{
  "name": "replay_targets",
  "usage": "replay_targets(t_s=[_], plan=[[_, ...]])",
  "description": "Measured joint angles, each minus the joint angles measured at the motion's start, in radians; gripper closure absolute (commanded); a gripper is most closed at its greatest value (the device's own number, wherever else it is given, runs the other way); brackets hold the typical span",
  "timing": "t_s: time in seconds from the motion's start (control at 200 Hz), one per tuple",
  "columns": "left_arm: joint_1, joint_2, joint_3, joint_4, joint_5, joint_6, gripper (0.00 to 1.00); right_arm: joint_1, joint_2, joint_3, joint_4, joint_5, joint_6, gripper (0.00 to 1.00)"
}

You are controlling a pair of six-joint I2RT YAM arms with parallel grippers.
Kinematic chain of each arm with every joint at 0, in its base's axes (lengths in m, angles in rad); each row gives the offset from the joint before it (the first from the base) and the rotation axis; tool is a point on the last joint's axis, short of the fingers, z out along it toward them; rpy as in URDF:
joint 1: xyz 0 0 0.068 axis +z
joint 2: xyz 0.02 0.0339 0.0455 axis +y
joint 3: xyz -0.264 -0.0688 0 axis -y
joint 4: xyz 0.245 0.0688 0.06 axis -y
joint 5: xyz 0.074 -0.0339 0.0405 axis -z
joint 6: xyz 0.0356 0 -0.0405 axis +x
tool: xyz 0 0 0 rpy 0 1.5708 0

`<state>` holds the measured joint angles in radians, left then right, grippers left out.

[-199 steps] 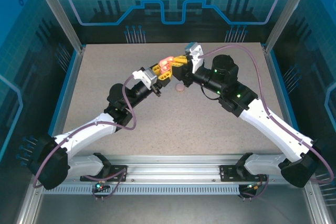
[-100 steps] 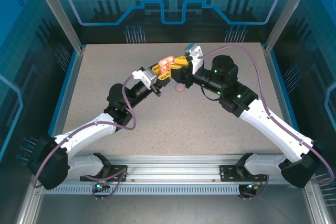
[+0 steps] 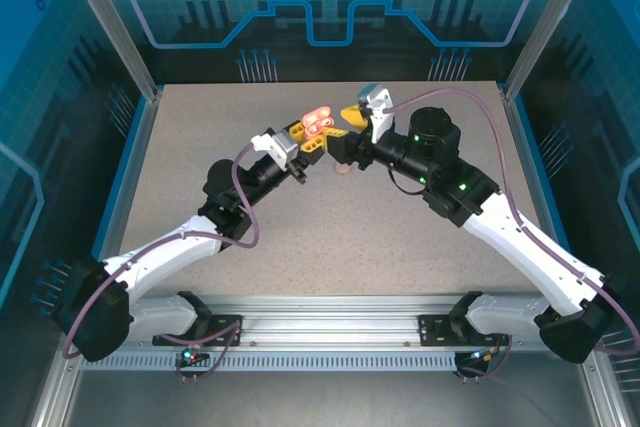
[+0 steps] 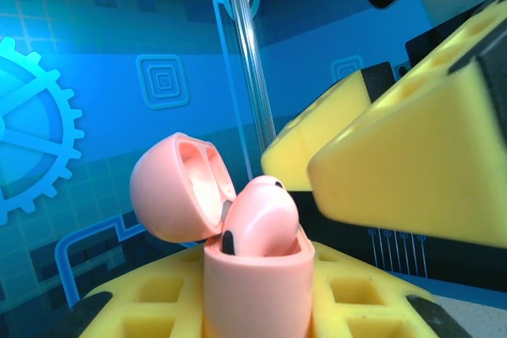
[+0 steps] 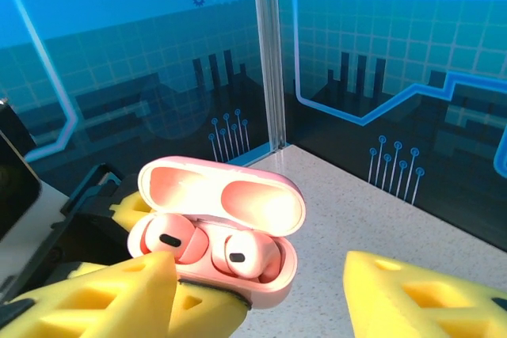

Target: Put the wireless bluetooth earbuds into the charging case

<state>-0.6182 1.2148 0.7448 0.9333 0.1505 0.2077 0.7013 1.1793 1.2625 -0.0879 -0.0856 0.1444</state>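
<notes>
**Left claw (image 3: pixel 311 133) clamped on open pink case (image 3: pixel 320 120); right claw (image 5: pixel 257 275) spread wide beside it**

Left claw: its two yellow fingers are pressed together on the lower half of one pink case and hold it up off the bench (image 3: pixel 200 187). Seen from above, this is toward 12 o'clock from the middle of the bench. In the left wrist view the case stands upright between the fingers. Its lid (image 4: pixel 178 191) is swung open toward 10 o'clock.

Right claw: its two yellow fingers stand well apart, and the case lies between them in the right wrist view. One fingertip sits at 7 o'clock of the case and the other at 4 o'clock. The 7 o'clock tip overlaps the front edge of the case, but I cannot tell whether it touches. From above, this claw meets the case from 3 o'clock.

Count inside the case: two earbuds (image 5: pixel 169 237), both pink, each in its own pocket. They lie side by side, with the second one (image 5: pixel 238 257) at 3 o'clock of the first. Each shows one small dark oval facing up. In the left wrist view one earbud rises above the rim of the case.

One more small pink lump (image 3: pixel 342 169) lies on the bench at 5 o'clock of the held case, just beside the right arm. It is too small to tell what it is.
</notes>
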Motion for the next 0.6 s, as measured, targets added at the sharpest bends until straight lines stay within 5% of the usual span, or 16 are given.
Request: replay_targets(t_s=[0.36,0.6], plan=[[0.0,0.0,0.0,0.0,0.0,0.0,1.0,-0.029,-0.028,0.056,-0.076,0.007,0.07,0.33],[0.0,0.0,-0.008,0.002,0.0,0.0,1.0,-0.108,0.173,0.468,-0.309,0.02,0.127,0.33]])
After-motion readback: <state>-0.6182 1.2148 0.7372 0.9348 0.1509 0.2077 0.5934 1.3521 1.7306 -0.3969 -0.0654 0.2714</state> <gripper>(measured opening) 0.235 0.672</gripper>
